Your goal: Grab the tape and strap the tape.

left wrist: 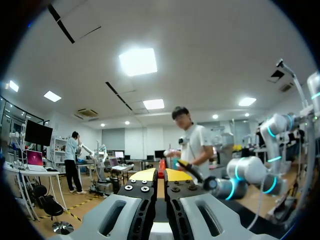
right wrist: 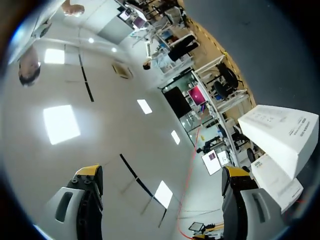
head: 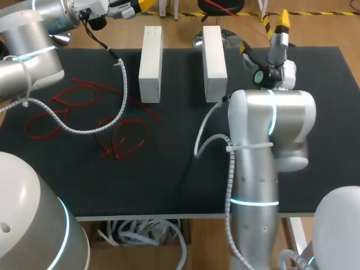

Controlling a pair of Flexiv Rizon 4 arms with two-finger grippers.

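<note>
— Where's the thing it's meant to grab?

— The thin red plastic tape (head: 115,152) lies in loose loops on the black counter (head: 140,180), at about nine o'clock from the counter's middle. Those loops are well apart from both tools. Two white rectangular blocks (head: 151,64) stand upright at twelve o'clock.

— And the tools?

— The left tool (head: 135,7) hangs off the far corner at eleven o'clock. Its own camera shows the left tool (left wrist: 160,176) with its yellow tips pressed almost together. There's a speck of red at the gap, and that is the tape. The right tool (right wrist: 162,172) is at one o'clock, pointing away from the counter, fingers spread wide and empty.

— So how should it go about the reach?

— The left arm already has the tape. It should keep its fingers shut on the strand. The white spiral-wrapped cable (head: 90,129) lies across the loops, so it should keep the strand clear of that. The right arm could then take another part of the strand for the strapping.

— Do the cameras agree?

— All three show the tape. The left wrist looks out level over the room, and the right wrist looks at the ceiling, catching the white blocks beside one finger and a red strand of the tape. The wrist cameras do settle how the fingers stand, though, which the overhead one barely shows.
</note>
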